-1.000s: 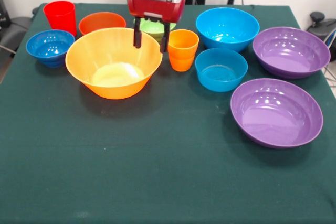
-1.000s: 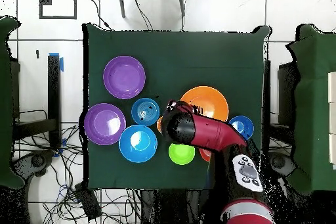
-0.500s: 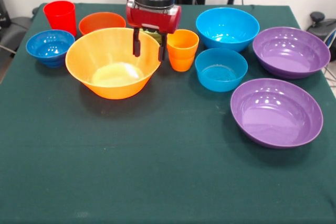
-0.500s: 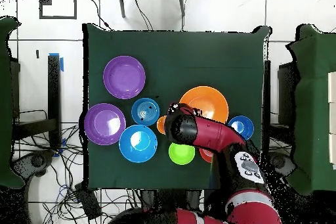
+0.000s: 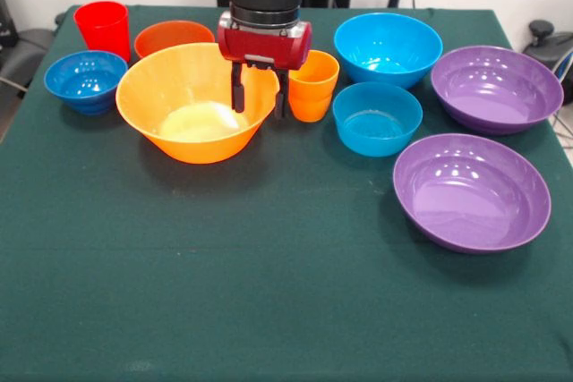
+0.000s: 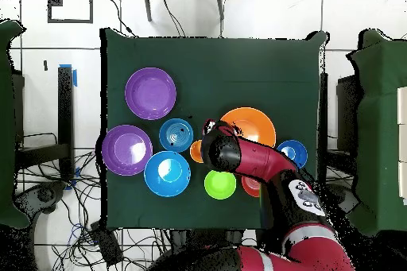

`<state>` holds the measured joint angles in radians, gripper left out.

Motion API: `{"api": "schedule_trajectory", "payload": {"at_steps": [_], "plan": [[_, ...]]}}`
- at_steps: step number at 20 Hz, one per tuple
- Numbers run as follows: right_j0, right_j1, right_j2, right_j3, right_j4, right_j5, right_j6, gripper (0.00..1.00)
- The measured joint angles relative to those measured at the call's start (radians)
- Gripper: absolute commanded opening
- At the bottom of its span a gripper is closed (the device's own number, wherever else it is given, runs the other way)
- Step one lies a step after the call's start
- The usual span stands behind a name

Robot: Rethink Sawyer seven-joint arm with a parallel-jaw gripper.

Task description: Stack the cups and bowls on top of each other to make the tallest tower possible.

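Note:
My gripper (image 5: 260, 100) is open and low. It straddles the right rim of the large yellow-orange bowl (image 5: 192, 127), with one finger inside the bowl and one outside. Two nested orange cups stand just right of the outer finger. The red cup (image 5: 103, 29) stands at the far left, beside an orange-red bowl (image 5: 170, 38) and a dark-blue bowl (image 5: 85, 80). The green bowl is hidden behind the gripper in the front view and shows in the overhead view (image 6: 220, 184).
A big blue bowl (image 5: 388, 46) and a smaller light-blue bowl (image 5: 377, 118) sit right of the orange cups. Two wide purple bowls (image 5: 497, 87) (image 5: 472, 191) lie at the right side. All but the nested orange cups stand singly on the green tablecloth (image 5: 269, 292).
The gripper has come down and slightly toward the camera, from above the yellow-orange bowl's rim to straddling it. The bowl has shifted a little to the right.

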<state>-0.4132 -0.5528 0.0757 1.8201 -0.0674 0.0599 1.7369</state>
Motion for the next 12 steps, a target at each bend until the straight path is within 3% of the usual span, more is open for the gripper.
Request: {"api": "schedule_trajectory", "payload": {"at_steps": [12], "plan": [[-0.088,0.001,0.082,0.016,0.0,-0.018,0.0,1.0]]}}
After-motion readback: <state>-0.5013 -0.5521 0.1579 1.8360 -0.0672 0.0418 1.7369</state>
